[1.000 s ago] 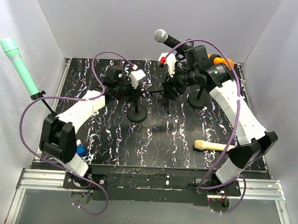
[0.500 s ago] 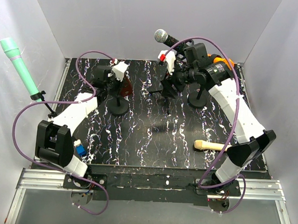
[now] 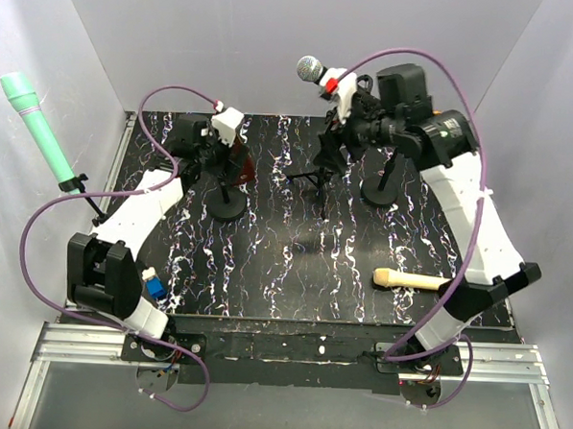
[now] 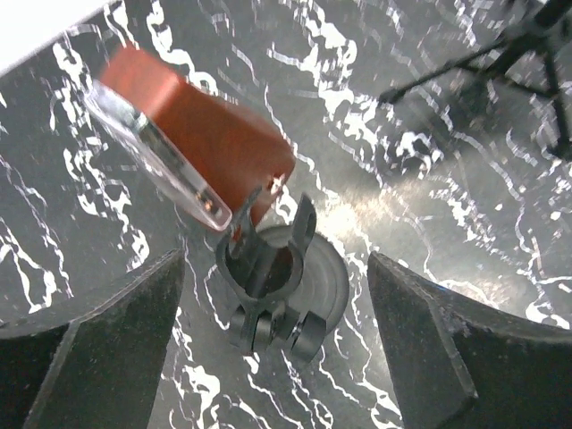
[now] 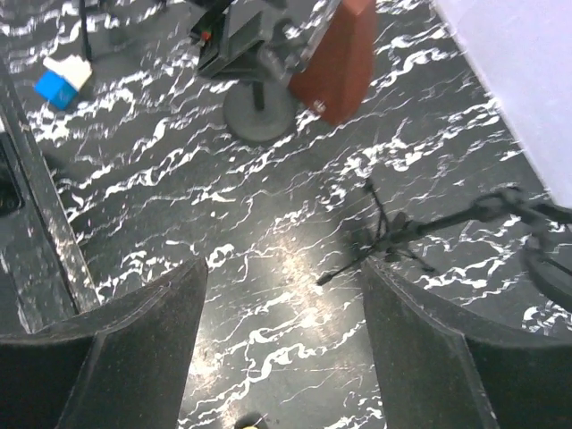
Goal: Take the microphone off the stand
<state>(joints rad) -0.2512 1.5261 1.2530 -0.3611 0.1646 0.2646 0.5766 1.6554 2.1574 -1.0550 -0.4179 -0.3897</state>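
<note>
Left gripper (image 4: 275,265) now wide, farther left with the stand (image 3: 225,206); right gripper (image 5: 284,268) higher, nearer the black microphone (image 3: 311,70)

Top camera looks down; closer wrist cameras seemingly share one stand (image 4: 323,284).

L arm (image 3: 143,207): white shell links, blk joint housings, blk U-bracket nr base. R arm (image 3: 465,200): same build, white links + blk joints. One purple cable per arm, L cable (image 3: 26,230) & R cable (image 3: 461,87), loose loops off the links. White block (image 3: 226,125) at L wrist. R wrist has a red patch (image 3: 333,84). L fingers (image 4: 98,349), R fingers (image 5: 116,349): matte blk, broad wedges.
</note>
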